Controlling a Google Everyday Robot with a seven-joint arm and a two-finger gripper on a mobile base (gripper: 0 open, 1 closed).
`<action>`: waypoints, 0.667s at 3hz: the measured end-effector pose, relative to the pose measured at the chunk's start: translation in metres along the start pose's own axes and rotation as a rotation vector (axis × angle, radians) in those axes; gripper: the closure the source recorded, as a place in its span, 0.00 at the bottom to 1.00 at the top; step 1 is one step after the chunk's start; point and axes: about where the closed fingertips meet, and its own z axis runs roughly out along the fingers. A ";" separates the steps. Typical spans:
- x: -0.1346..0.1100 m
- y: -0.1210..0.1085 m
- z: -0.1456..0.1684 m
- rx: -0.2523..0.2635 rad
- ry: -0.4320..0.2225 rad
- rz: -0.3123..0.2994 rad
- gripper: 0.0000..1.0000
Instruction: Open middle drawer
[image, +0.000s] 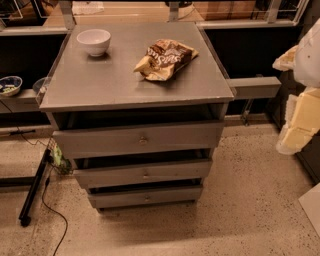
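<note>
A grey three-drawer cabinet (135, 87) stands in the centre of the camera view. The middle drawer (115, 176) is the mid-sized grey front with a small round metal knob (145, 175). A dark gap shows above its front. Above it sits the taller top drawer (100, 142), and below it the narrower bottom drawer (120, 198). My gripper (300, 120) shows as pale cream and white parts at the right edge, well to the right of the cabinet. It is higher than the top drawer and touches nothing.
A white bowl (93, 41) and a crumpled snack bag (165, 59) lie on the cabinet top. A black pole and cable (34, 187) lie on the speckled floor at the left. A grey rail (252, 87) juts out right of the cabinet. A patterned bowl (9, 85) sits on a left shelf.
</note>
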 end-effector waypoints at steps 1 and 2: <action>0.000 0.000 0.000 0.000 0.000 0.000 0.00; 0.000 0.000 0.000 0.000 0.000 0.000 0.16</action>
